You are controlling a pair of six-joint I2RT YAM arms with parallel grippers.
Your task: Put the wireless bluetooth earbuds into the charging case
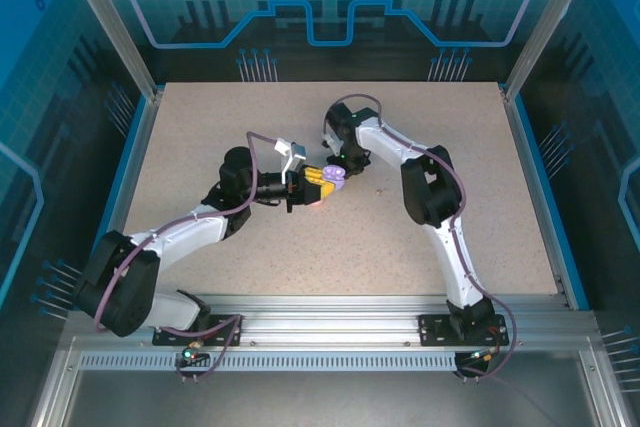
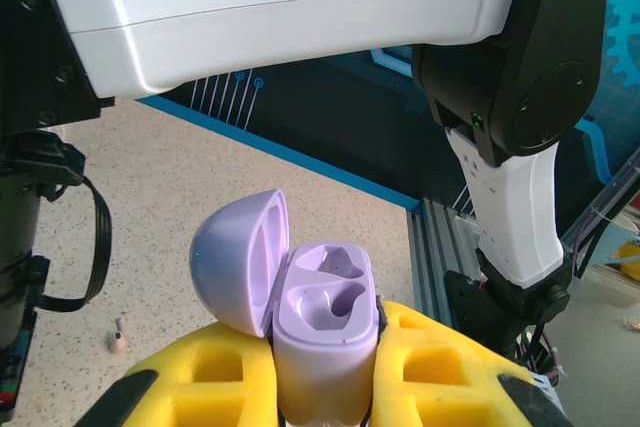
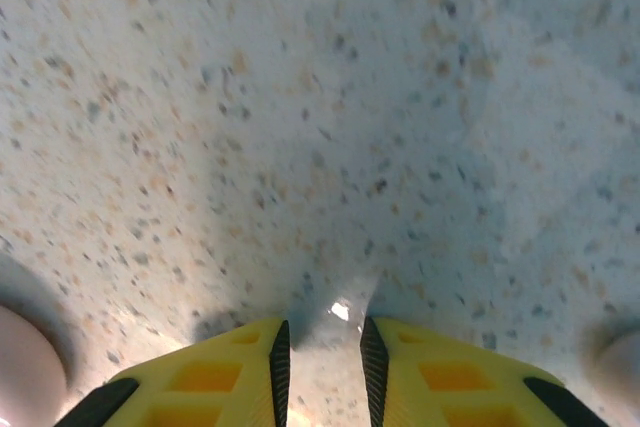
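1. The left gripper (image 2: 325, 352) has its yellow foam-padded fingers (image 2: 410, 342) pressed onto the lower body of a glossy lilac plastic charging case (image 2: 325, 312). It holds the case upright above the speckled beige table (image 2: 150, 197), likely so the case can't slide or tip while a bud is pushed in.
2. The domed lid (image 2: 240, 257) is swung fully open to the left, out of the way. Both moulded sockets (image 2: 335, 292) face up and are empty, so nothing is inserted yet.
3. A tiny pale pinkish-beige stemmed earbud (image 2: 117, 337) lies on the table left of the case, apart from it and untouched. Other buds can't be made out.
4. The right gripper (image 3: 322, 352) points down, close to the table, its yellow fingers nearly together with a thin gap between them. A small pale glossy bit sits in that gap. It is too blurred to tell whether it is a pinched bud or just table glint.
5. In the top view both grippers are mid-table, just beside each other, with the case presented toward the right one. This looks like one arm acting as the vise and the other as the inserter.
6. Judgement: the task is at an early stage, fetching a bud for the open case. The next move calls for lining the stem up with a socket. A tilted bud, or one of the wrong colour, may not seat.
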